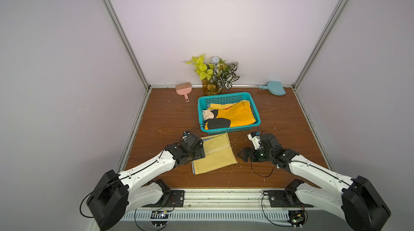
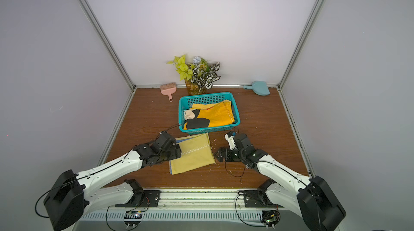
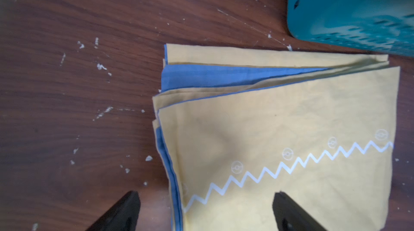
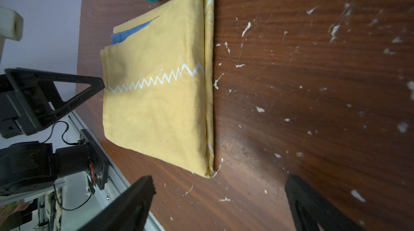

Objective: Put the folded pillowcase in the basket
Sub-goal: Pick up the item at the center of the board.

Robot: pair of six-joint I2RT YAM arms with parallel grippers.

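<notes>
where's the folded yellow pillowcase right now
In a top view the folded pillowcase lies on the table just in front of the basket, between the left gripper and the right gripper.

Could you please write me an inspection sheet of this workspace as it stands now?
Surface: brown wooden table, strewn with white specks.
Job's things: folded yellow pillowcase lies on the table just before the teal basket, not in it; basket holds an orange-and-black cloth.
Clutter: pink brush, blue dustpan, leafy plant along the back wall.
Grippers: left gripper open, jaws straddling the pillowcase's edge; right gripper open, empty, beside the pillowcase.
Cables: black cable from the left wrist arcs near the basket; a second cable loops onto the table under the right arm.
Surroundings: plain pale walls, aluminium posts; nothing else seen.
</notes>
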